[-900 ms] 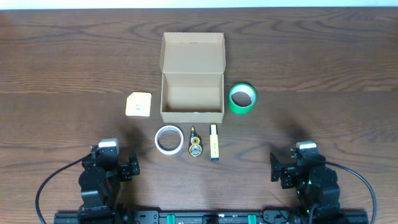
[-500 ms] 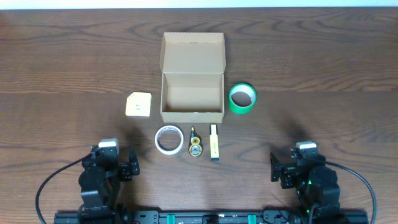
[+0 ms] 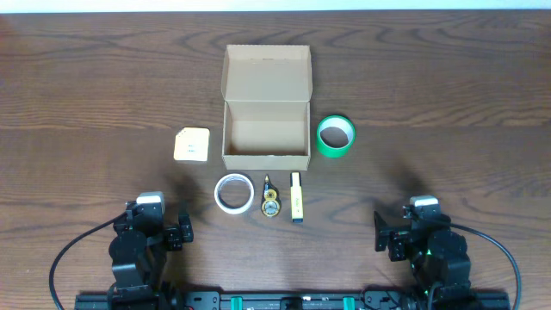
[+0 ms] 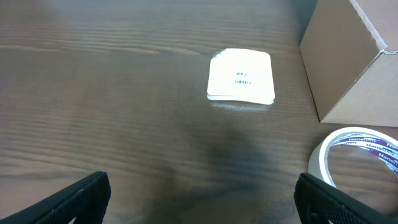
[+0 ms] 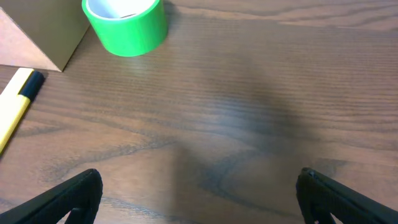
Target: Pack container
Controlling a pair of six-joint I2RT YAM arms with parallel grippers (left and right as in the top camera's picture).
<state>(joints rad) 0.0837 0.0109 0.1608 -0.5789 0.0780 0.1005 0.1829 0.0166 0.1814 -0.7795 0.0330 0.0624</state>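
The tan cardboard container stands open at the table's middle, its flap lid up at the back, nothing inside. A green tape roll lies right of it. A white tape roll, a small gold and black item and a yellow marker lie in front. A pale yellow pad lies to its left. My left gripper and right gripper rest open and empty near the front edge. The left wrist view shows the pad, box corner and white roll.
The right wrist view shows the green roll, the marker and the box corner over bare dark wood table. Black cables loop beside both arm bases at the front edge.
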